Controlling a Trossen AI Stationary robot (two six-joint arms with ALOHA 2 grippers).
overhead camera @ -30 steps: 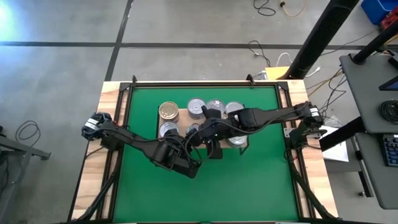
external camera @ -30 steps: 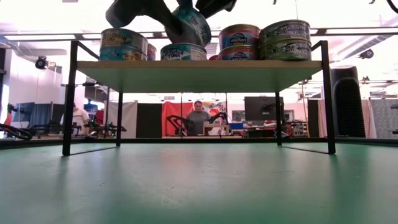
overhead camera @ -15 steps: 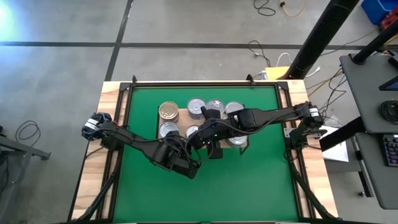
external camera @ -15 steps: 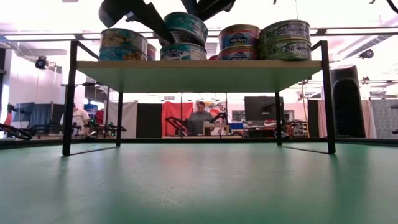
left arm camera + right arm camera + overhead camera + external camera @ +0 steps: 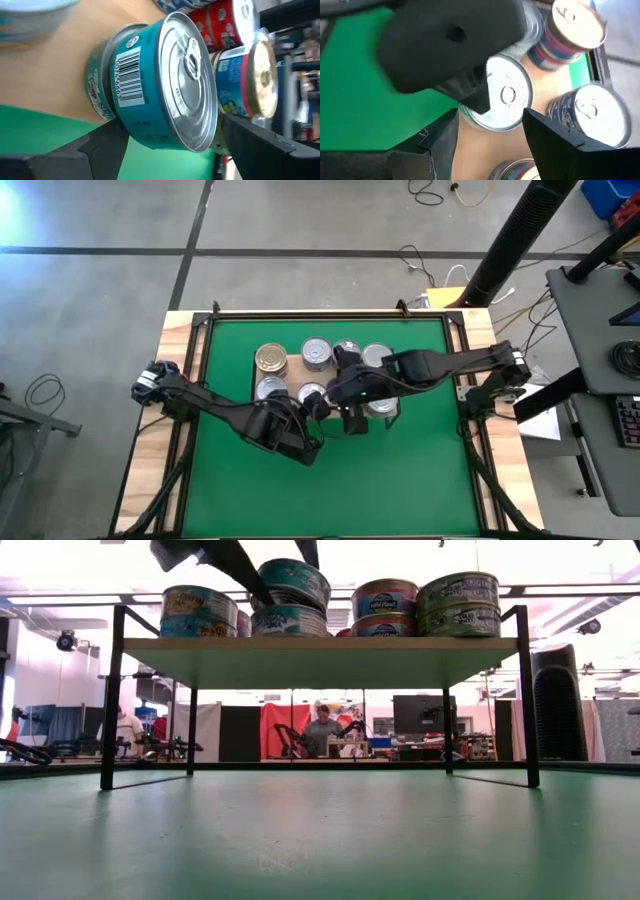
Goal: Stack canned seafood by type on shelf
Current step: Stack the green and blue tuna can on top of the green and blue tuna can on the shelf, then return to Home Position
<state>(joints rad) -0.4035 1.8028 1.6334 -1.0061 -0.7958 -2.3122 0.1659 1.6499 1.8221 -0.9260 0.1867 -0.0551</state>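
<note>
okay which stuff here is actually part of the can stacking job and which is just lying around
Part of the job:
- tins
- teal tin between the left gripper's open fingers
- shelf
- right gripper, open above the shelf

Lying about:
- green mat
- floor cables
- person behind

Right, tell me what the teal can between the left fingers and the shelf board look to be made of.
Teal can: looks like metal, going by the shiny silver ringed lid with a pull tab; the teal side carries a printed barcode, paper or paint unclear. Shelf: pale wood-look board with a matte surface and faint grain; solid wood or laminate, I cannot tell.
</note>
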